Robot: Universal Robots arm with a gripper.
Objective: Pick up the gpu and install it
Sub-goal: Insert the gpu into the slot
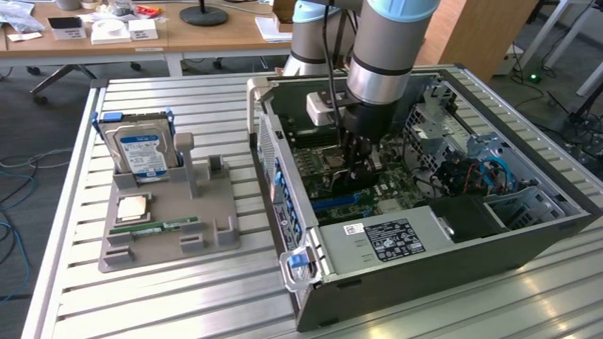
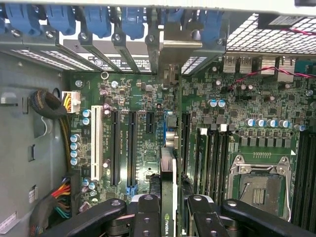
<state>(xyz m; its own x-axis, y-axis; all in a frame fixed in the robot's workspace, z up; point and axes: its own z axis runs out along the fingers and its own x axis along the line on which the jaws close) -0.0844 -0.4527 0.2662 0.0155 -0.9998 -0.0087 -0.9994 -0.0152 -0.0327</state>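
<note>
The gpu [image 2: 168, 170] is a thin dark card seen edge-on in the wrist view. Its pale metal bracket [image 2: 173, 47] reaches the blue-clipped rear slot openings of the case. My gripper [image 2: 169, 210] is shut on the card, with one black finger [image 2: 148, 215] on each side of it. The card stands over the green motherboard [image 2: 143, 98], beside the long black expansion slots [image 2: 132, 148]. I cannot tell whether it sits in a slot. In the exterior view my gripper [image 1: 362, 161] reaches down inside the open computer case [image 1: 424, 268].
A grey holder [image 1: 212, 212] on the slatted metal table at the exterior view's left carries a blue-framed hard drive [image 1: 141, 152], a processor chip [image 1: 132, 207] and a green memory stick [image 1: 155, 227]. The power supply [image 1: 396, 236] and cables [image 1: 485, 173] crowd the case. The empty CPU socket [image 2: 259, 190] lies nearby.
</note>
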